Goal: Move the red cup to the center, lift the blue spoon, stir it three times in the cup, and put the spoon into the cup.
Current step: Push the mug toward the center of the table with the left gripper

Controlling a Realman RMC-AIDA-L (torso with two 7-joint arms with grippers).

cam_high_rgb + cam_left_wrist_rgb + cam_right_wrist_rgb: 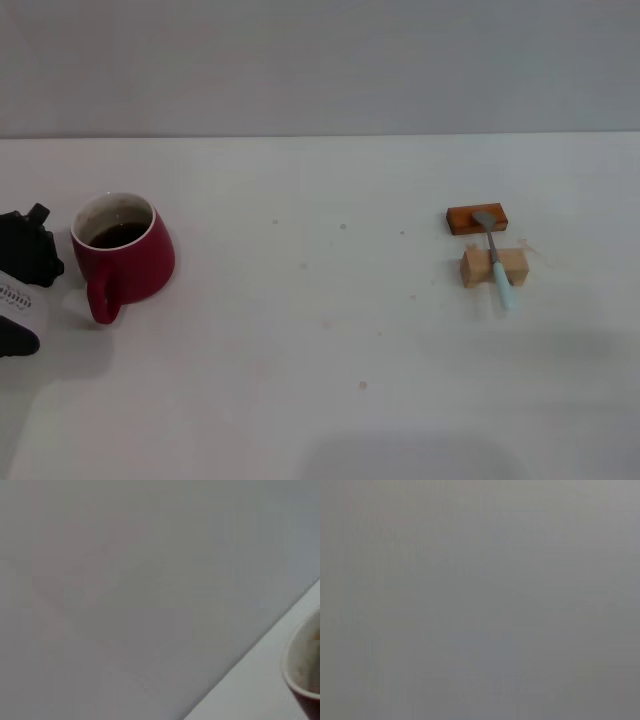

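With every step ahead, the squat dark-red ceramic mug [124, 254] sits at the desk's [320, 380] nine o'clock beside the left gripper [22, 285], jaws unreadable, slim pale-blue-handled spoon [495, 258] at three o'clock.

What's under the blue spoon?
The blue spoon rests across two blocks: bowl on the orange-brown block, handle over the light wooden block. Handle tip overhangs the light block.

left claw [22, 280]: black angular housing, white panel with small dark lettering, rounded black tip.
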